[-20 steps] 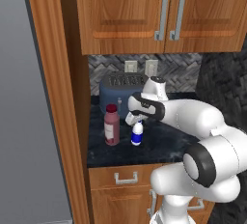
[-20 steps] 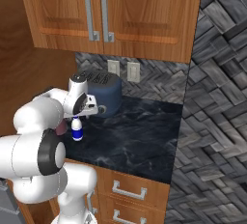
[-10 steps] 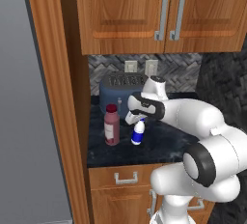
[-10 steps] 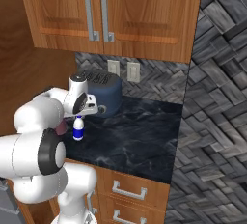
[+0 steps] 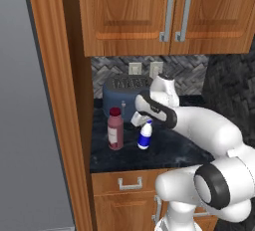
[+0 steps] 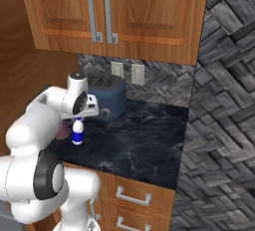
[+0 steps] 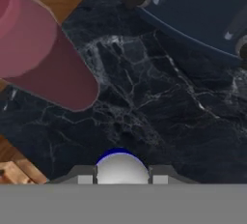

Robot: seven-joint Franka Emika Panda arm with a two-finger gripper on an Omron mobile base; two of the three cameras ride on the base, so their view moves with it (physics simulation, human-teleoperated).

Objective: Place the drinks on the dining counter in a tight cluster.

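A small white-and-blue bottle (image 5: 145, 137) stands upright on a small dark counter (image 5: 169, 150). My gripper (image 5: 144, 122) is down over its top, shut on it. In the hand view the bottle's rounded white top (image 7: 120, 168) sits tight between the two fingertips (image 7: 82, 176). The same bottle (image 6: 77, 133) stands under the gripper (image 6: 78, 119) in the right base view. A tall maroon bottle (image 5: 115, 129) with a red cap stands just to its left, apart from it, and fills the hand view's upper left as the maroon bottle (image 7: 43, 59). The dining counter is out of view.
A blue toaster (image 5: 124, 94) stands right behind both bottles against the backsplash, also seen as the toaster (image 6: 107, 100) and the toaster (image 7: 202, 6). A tall wooden panel (image 5: 55, 100) walls the counter's left side. Upper cabinets (image 5: 164, 11) hang overhead. The counter runs on to the right.
The fingers have closed in on the small bottle's top. The arm has shifted; both bottles and the camera stay where they were.
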